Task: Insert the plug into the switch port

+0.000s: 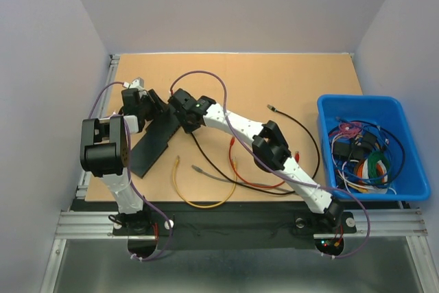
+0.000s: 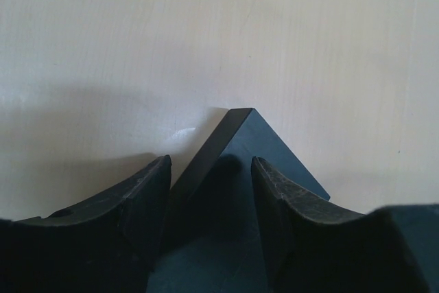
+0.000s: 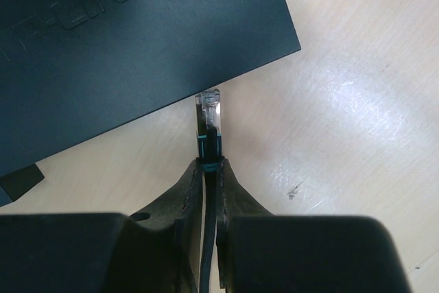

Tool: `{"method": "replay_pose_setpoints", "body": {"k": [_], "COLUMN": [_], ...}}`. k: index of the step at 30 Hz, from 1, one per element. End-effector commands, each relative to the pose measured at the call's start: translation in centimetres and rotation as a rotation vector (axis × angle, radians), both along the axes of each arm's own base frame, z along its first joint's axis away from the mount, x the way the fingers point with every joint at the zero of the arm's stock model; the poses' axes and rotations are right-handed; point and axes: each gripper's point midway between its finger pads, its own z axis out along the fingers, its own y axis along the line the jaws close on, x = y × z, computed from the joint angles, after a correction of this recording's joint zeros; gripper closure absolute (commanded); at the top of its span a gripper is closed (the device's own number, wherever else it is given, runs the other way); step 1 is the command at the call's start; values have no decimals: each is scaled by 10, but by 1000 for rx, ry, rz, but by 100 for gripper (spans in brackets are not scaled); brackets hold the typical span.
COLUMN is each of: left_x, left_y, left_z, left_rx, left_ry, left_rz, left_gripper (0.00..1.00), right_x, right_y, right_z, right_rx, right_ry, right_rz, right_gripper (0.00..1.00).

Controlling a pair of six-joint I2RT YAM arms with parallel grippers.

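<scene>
**Plug Poised at the Switch Edge**

We saw the right claw [image 3: 209, 169] clenched on the cable [image 3: 209, 238] just behind the plug [image 3: 208, 116]. The plug's long axis ran straight out from the claw over the worktop [image 3: 357, 101], its clear tip pointing at the switch [image 3: 137, 46] edge near a corner. No port showed there. We judged it best to find the port face first, then square up and push along that axis. The left claw [image 2: 211, 176] stood released, astride a switch corner.
</scene>
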Motion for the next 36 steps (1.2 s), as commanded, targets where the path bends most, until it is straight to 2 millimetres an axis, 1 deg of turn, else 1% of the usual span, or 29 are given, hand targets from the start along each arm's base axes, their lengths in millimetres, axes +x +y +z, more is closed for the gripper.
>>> {"method": "replay_pose_setpoints", "body": {"k": [1, 3, 7, 9, 11, 12, 13, 14, 15, 16, 17, 18, 19, 22, 24, 25, 27, 30, 31, 32, 36], "left_x": [12, 12, 13, 13, 14, 14, 14, 14, 13, 13, 13, 14, 13, 14, 14, 14, 13, 12, 13, 12, 12], "left_y": [-5, -8, -17, -19, -20, -20, -19, -19, -19, -19, -18, -19, -18, -18, -18, -19, -19, -20, -20, -21, -28], "left_z": [31, 31, 30, 29, 28, 28, 27, 27, 27, 26, 26, 28, 26, 25, 25, 25, 25, 24, 23, 22, 22], "left_rx": [41, 44, 38, 36, 35, 36, 38, 39, 38, 38, 41, 40, 40, 39, 38, 38, 37, 35, 34, 28, 25], "left_ry": [-85, -87, -85, -83, -81, -78, -75, -75, -73, -72, -71, -75, -70, -67, -66, -67, -65, -62, -63, -59, -59], "left_rz": [-34, -46, -81, -92, -97, -94, -90, -89, -90, -89, -85, -86, -85, -84, -83, -85, -87, -91, -94, -100, -123], "left_gripper": [41, 44, 46, 48, 48, 48, 48, 48, 48, 48, 48, 48, 48, 48, 48, 48, 48, 48, 48, 48, 48], "right_x": [-6, -4, -4, -4, -4, -1, -3, -2, -3, -4, -9, -10, -13, -16, -15, -14, -14, -15, -13, -13, -10], "right_y": [17, 17, 20, 19, 15, 10, 5, 1, -4, -8, -16, -20, -25, -24, -19, -19, -10, -2, 2, 4, 12], "right_z": [8, 11, 17, 17, 11, 9, 3, 5, 2, 1, -8, -3, -7, -1, 6, 6, 11, 11, 14, 10, 10], "right_rx": [26, 27, 37, 32, 12, -8, -32, -43, -60, -72, -104, -110, -124, -106, -89, -86, -58, -38, -22, -23, 1], "right_ry": [-26, -32, -45, -48, -47, -60, -52, -63, -59, -59, -44, -50, -37, -28, -37, -37, -39, -32, -41, -35, -33], "right_rz": [21, 20, 31, 33, 20, 2, -6, -17, -22, -26, -31, -36, -37, -31, -27, -29, -18, -7, -8, -7, -5], "right_gripper": [100, 100, 100, 100, 100, 100, 100, 100, 100, 100, 100, 100, 100, 100, 99, 100, 100, 99, 100, 100, 100]}}
